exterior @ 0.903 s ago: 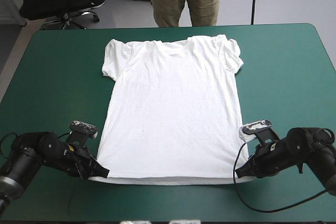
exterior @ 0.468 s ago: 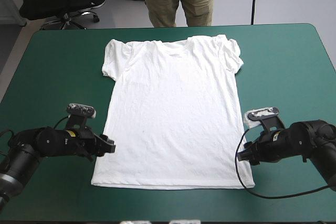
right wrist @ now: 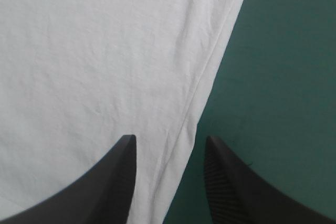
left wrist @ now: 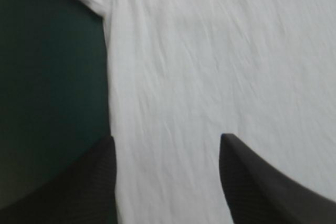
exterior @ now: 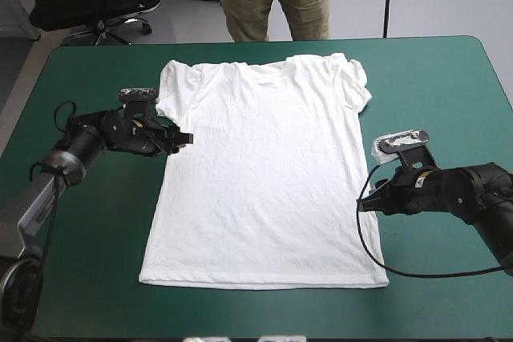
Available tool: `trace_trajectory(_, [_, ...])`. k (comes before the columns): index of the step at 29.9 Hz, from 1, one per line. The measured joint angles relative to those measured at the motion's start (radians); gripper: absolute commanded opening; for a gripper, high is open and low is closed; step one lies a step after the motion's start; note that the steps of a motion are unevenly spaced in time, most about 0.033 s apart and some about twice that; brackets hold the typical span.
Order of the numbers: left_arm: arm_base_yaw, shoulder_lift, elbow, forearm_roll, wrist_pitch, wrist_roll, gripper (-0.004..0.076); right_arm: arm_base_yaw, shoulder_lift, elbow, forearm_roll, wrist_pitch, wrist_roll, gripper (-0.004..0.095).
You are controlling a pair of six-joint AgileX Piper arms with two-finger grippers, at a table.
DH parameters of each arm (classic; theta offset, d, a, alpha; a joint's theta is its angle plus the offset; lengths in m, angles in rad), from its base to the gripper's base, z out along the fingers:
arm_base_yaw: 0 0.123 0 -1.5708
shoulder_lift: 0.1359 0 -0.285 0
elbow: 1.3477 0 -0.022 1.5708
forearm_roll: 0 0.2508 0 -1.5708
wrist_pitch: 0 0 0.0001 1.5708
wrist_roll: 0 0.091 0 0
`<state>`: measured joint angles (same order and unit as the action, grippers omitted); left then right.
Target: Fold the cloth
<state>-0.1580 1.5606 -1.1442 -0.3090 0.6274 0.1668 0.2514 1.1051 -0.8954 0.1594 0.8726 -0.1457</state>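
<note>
The white T-shirt [exterior: 264, 174] lies spread flat in the middle of the table, collar toward the far edge and hem toward the near edge. My left gripper [exterior: 183, 138] is at the shirt's left side edge just below the sleeve. In the left wrist view, that gripper [left wrist: 167, 139] is open with the shirt's edge [left wrist: 113, 103] between the fingers. My right gripper [exterior: 364, 203] sits low at the shirt's right side edge, nearer the hem. In the right wrist view it [right wrist: 170, 138] is open astride the side seam of the T-shirt [right wrist: 94, 51].
Bare teal-green cover [exterior: 433, 94] runs in wide strips on both sides of the shirt, and a narrower strip [exterior: 256, 310] runs along the near edge below the hem.
Both grippers have left the hem corners, and the hem now lies flat. The left one travelled far along the left side edge to the sleeve. The right one moved a little toward the far edge.
</note>
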Motion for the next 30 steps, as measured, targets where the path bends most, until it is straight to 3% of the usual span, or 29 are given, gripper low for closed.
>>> trace_trajectory(5, [0.051, 0.141, -0.151, -0.002, 0.046, 0.0, 0.0415, 0.0, 0.001, -0.001, 0.001, -0.001, 0.0, 0.0387])
trace_trajectory(13, [0.057, 0.31, -0.197, -0.008, 0.033, 0.064, 0.0307, 0.0, 0.002, -0.001, 0.058, -0.01, -0.009, 0.0387])
trace_trajectory(19, [0.041, 0.361, -0.221, -0.018, 0.003, 0.084, 0.0145, 0.0, 0.002, -0.001, 0.071, -0.013, -0.032, 0.0387])
trace_trajectory(23, [0.015, 0.375, -0.227, 0.017, -0.011, 0.114, -0.0017, 0.0, 0.002, -0.001, 0.071, -0.022, -0.039, 0.0387])
trace_trajectory(30, [0.004, 0.377, -0.228, 0.058, -0.017, 0.124, -0.0017, 0.0, 0.009, -0.027, 0.057, -0.063, -0.044, 0.0387])
